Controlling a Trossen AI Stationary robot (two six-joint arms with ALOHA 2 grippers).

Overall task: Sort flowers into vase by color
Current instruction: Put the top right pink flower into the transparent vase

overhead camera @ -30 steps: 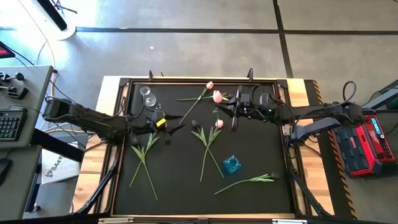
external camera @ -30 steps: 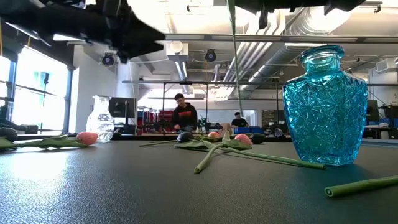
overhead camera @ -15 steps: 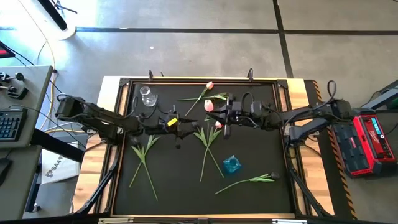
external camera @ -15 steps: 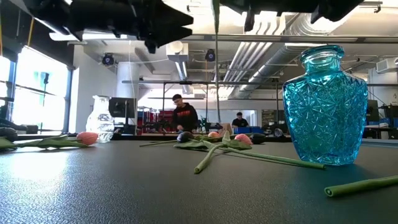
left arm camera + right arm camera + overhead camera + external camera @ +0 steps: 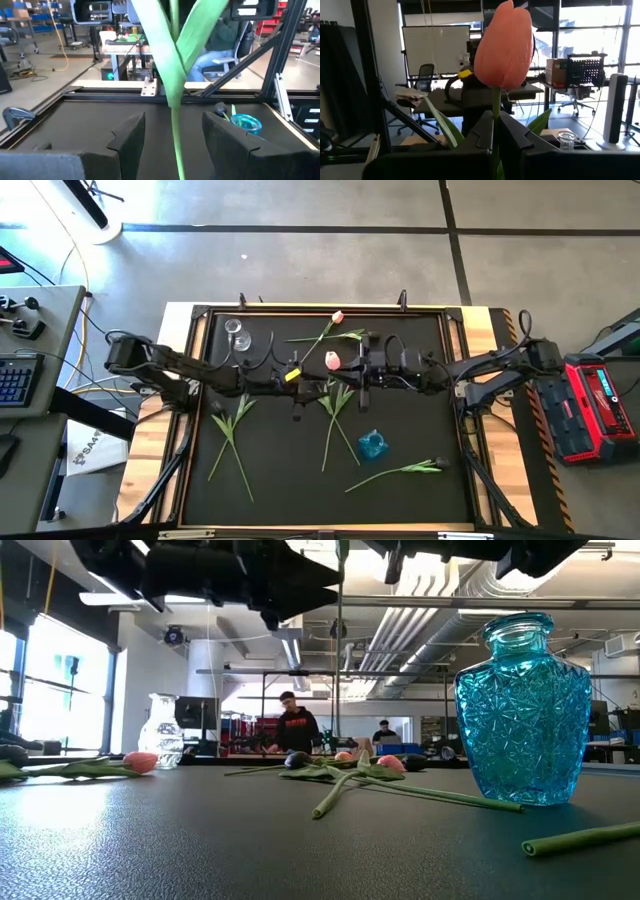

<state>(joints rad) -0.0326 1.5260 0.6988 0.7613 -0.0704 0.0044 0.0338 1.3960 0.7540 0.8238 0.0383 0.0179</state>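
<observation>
My right gripper (image 5: 346,370) is over the middle of the table, shut on a pink tulip (image 5: 331,360). In the right wrist view its head (image 5: 503,45) stands above the fingers. My left gripper (image 5: 303,376) faces it from the table's left, open. In the left wrist view its fingers stand on either side of the hanging stem (image 5: 175,145), below the leaves (image 5: 172,50), without touching it. Other tulips (image 5: 335,415) lie flat on the mat. A blue vase (image 5: 372,445) and a clear vase (image 5: 238,333) stand upright. My right gripper pinches the tulip's stem (image 5: 495,107) between its two fingers, a short way below the head. The fingers come level from the table's right and lie across the stem. The tulip stands upright, with its stem and leaves hanging below the hold.
One pink tulip (image 5: 325,330) lies at the far edge, two flowers (image 5: 232,435) lie at the near left, and one (image 5: 400,472) lies at the near right. The blue vase (image 5: 522,710) stands close to the low camera. People sit in the room beyond the table.
My right gripper has carried the pink tulip toward the table's left and near edge, sinking a little, and the tulip has stayed upright. My left gripper has gone toward the table's right until its open fingers flank the hanging stem.
</observation>
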